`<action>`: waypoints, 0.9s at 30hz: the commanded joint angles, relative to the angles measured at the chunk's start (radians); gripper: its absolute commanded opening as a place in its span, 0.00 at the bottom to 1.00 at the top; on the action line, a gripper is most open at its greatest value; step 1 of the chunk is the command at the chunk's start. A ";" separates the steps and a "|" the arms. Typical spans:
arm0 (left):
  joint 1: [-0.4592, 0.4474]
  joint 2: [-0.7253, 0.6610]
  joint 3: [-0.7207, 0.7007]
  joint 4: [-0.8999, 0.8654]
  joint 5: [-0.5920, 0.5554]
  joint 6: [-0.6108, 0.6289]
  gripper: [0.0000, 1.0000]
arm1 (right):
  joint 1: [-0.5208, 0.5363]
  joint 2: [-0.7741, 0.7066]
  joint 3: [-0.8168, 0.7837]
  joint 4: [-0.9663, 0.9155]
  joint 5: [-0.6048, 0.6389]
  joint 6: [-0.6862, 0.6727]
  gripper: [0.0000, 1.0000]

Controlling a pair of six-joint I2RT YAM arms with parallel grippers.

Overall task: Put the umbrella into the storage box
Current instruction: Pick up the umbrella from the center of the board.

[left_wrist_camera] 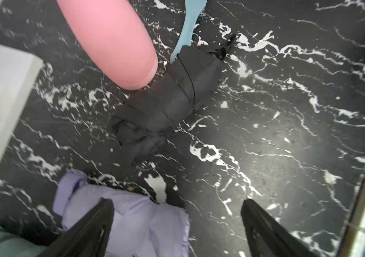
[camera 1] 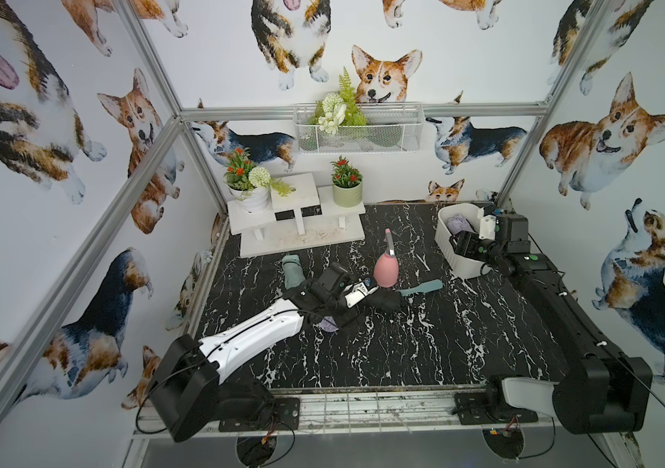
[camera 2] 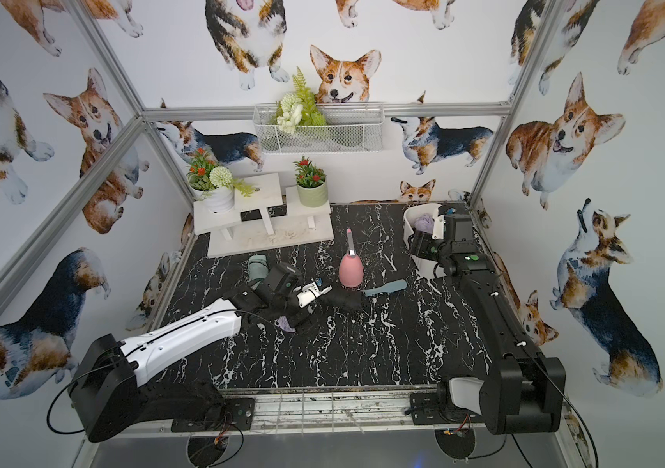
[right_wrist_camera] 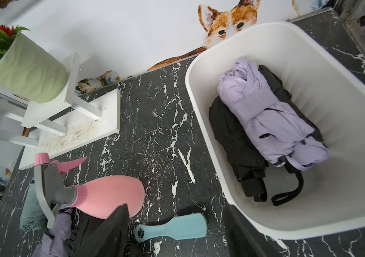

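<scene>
Tabletop (camera 1: 403, 356): left hand (left_wrist_camera: 177, 201) agape, empty; right hand (right_wrist_camera: 176, 209) seemingly too; boxed black umbrella (right_wrist_camera: 232, 142) wrist-only.

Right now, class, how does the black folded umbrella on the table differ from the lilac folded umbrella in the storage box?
The black folded umbrella is dark; the lilac folded umbrella is pale purple. The black one lies on the marble table beside the pink spray bottle; the lilac one lies in the white storage box. Both are folded up.
</scene>
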 commanded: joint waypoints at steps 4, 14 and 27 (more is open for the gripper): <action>0.013 0.176 0.145 0.001 0.024 0.305 0.94 | 0.018 0.006 0.026 0.006 -0.001 -0.007 0.73; 0.017 0.361 0.253 -0.071 0.109 0.432 0.90 | 0.025 -0.029 0.024 0.019 -0.003 -0.004 0.73; 0.019 0.527 0.279 -0.004 0.139 0.478 0.85 | 0.024 0.016 0.022 0.037 -0.068 0.033 0.73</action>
